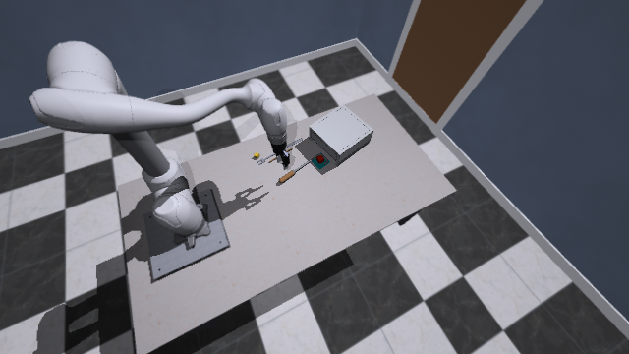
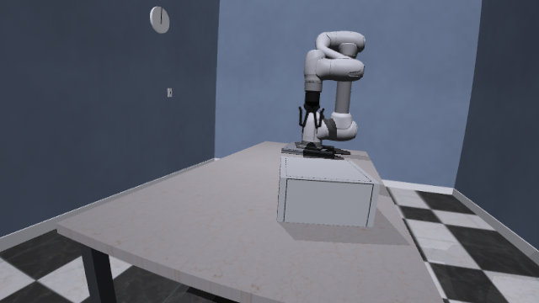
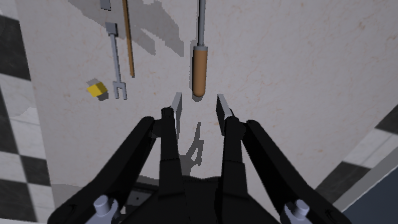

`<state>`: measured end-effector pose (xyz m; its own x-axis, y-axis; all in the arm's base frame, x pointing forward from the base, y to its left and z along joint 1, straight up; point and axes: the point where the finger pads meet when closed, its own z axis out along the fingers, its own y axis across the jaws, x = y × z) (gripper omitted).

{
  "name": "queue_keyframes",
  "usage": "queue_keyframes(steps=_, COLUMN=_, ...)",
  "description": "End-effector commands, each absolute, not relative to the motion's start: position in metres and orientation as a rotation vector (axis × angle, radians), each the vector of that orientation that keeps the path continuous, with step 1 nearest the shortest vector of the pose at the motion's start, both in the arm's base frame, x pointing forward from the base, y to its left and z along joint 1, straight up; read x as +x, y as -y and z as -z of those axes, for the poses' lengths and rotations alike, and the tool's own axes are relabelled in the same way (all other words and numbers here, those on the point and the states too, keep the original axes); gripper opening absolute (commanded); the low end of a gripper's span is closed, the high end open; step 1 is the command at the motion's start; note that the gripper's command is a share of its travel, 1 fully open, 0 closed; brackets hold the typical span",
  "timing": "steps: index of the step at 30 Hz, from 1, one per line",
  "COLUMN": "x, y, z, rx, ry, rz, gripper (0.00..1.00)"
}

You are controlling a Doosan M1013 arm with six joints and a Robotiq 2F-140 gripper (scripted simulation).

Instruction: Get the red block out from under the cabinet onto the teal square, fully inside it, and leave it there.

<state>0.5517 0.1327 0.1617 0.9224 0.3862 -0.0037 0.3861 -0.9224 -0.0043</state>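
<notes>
The red block (image 1: 321,158) sits on the teal square (image 1: 317,167), just in front of the white cabinet (image 1: 341,132) (image 2: 326,198). The cabinet hides both in the exterior view. My gripper (image 1: 284,159) (image 2: 311,121) (image 3: 199,101) hangs above the table, left of the square. Its fingers stand partly apart with nothing between them. A tool with a wooden handle (image 1: 286,176) (image 3: 199,75) lies on the table below; its handle end shows just beyond my fingertips in the wrist view, and its metal shaft points toward the square.
A small yellow block (image 1: 256,155) (image 3: 97,89), a grey fork-ended tool (image 3: 116,65) and a thin wooden stick (image 3: 128,40) lie left of the handle. The arm's base plate (image 1: 167,256) sits at the table's near-left end.
</notes>
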Motion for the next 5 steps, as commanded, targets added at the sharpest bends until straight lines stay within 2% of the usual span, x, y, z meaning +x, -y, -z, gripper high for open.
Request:
queue_keyframes(steps=1, x=0.5522, y=-0.1332, z=-0.1663, rx=-3.077, ry=0.607, rz=-0.002, gripper=0.34)
queue_keyframes(steps=5, x=0.5522, y=-0.1332, z=-0.1663, rx=-3.077, ry=0.607, rz=-0.002, gripper=0.34)
